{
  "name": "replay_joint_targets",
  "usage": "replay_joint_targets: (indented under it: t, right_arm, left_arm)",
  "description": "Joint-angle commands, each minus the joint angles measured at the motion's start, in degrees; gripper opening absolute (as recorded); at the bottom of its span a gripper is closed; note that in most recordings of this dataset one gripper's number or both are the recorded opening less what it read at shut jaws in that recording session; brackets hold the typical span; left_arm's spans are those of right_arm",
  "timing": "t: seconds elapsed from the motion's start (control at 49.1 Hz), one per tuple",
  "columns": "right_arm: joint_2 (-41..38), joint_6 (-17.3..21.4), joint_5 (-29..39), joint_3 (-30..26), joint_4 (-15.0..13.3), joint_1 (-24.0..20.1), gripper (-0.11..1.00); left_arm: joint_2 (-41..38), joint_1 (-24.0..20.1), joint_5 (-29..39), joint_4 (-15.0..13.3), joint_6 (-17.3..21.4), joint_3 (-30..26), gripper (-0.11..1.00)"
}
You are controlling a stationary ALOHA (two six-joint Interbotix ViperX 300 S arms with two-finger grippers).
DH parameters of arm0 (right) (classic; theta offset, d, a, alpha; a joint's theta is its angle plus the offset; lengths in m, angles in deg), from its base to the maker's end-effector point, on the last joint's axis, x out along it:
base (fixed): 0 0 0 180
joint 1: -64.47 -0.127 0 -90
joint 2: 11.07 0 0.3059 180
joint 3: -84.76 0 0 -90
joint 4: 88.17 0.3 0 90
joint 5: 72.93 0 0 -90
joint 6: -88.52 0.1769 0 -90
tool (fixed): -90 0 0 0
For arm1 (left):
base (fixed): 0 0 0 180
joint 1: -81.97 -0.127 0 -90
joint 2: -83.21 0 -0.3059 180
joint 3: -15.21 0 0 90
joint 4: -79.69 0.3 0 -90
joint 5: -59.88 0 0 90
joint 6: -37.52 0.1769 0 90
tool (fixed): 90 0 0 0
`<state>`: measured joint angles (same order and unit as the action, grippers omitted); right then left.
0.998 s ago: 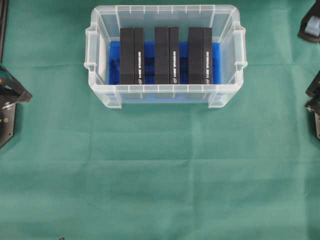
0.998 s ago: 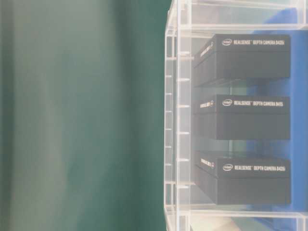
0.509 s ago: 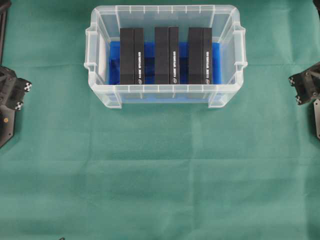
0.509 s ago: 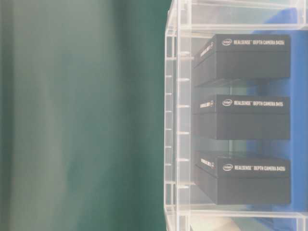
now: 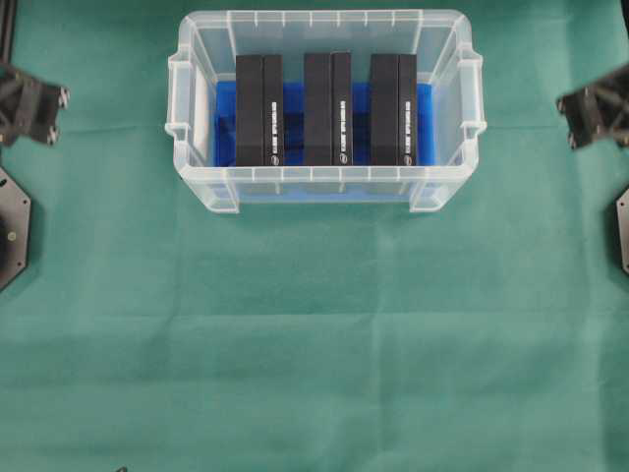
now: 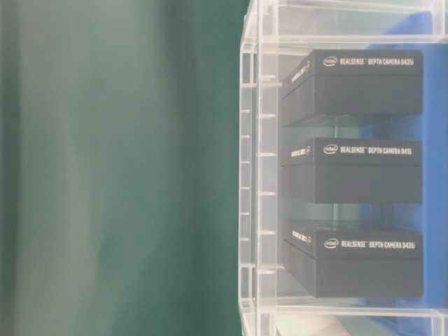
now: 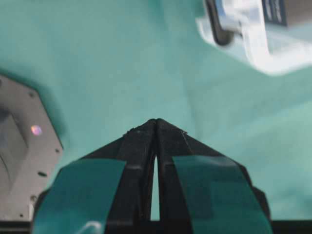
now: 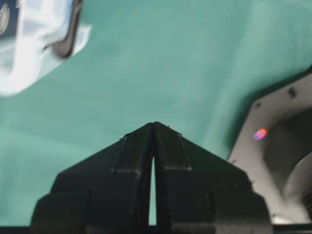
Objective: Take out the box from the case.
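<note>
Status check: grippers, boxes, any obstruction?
Left gripper, right gripper: jaws shut, empty. Three black boxes in clear plastic case. Nothing above them.

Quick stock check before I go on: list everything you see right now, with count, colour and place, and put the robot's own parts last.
case: 1, clear plastic, upper middle of the table, open top.
boxes: 3, black with white lettering, side by side inside the case: left, middle, right.
blue cloth: 1, blue, lining the case bottom under the boxes.
table cover: 1, green cloth, across the whole table.
arm base plates: 2, dark, at the left edge and right edge of the overhead view.
left claw: 1, black with teal tape on the fingers, shut, empty, above the cloth left of the case.
right claw: 1, black, shut, empty, above the cloth right of the case.
</note>
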<state>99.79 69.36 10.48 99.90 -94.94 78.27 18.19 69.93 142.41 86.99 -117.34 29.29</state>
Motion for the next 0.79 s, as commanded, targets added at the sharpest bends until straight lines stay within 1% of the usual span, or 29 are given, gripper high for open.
replay_joint_targets:
  t: [0.0, 0.081, 0.204, 0.285, 0.529, 0.59, 0.672, 0.713, 0.774]
  right_arm:
    - [-1.0, -3.0, -0.3, -1.6, -0.3, 4.0, -0.01]
    - [-2.0, -5.7, -0.5, -1.8, -0.3, 6.6, -0.01]
    - [-3.0, -8.1, -1.3, -2.1, -0.3, 9.2, -0.01]
    - [-3.3, -8.3, -1.5, -2.2, -0.3, 9.8, -0.01]
    - [-3.1, -8.3, -1.6, -1.8, -0.3, 9.8, -0.01]
    - [-3.1, -8.3, -1.9, -1.8, -0.3, 9.8, -0.01]
    - [-3.1, -8.0, -2.8, -1.6, -0.3, 9.8, -0.01]
    - [-3.1, -8.0, -3.3, -1.5, -0.2, 9.8, -0.01]
    - [-3.1, -7.9, -4.0, -1.4, -0.2, 9.8, -0.01]
  left_arm:
    - [0.0, -2.9, -0.4, 0.4, 1.5, -1.7, -0.01]
    - [-0.3, -5.2, -0.8, 0.4, 2.9, -1.9, -0.01]
    - [-0.4, -6.6, -1.4, 0.4, 4.0, -2.0, -0.01]
    - [-0.5, -6.9, -1.4, 0.4, 4.2, -2.0, -0.01]
    - [-0.5, -6.9, -1.4, -0.4, 3.9, -2.0, 0.01]
    - [-0.5, -6.9, -1.4, -0.6, 3.7, -1.8, 0.03]
    - [-0.5, -6.9, -1.4, -1.6, 3.6, -1.3, 0.08]
    - [-0.5, -6.9, -1.4, -2.0, 3.7, -1.1, 0.12]
    - [-0.4, -6.9, -1.3, -2.0, 3.6, -1.1, 0.22]
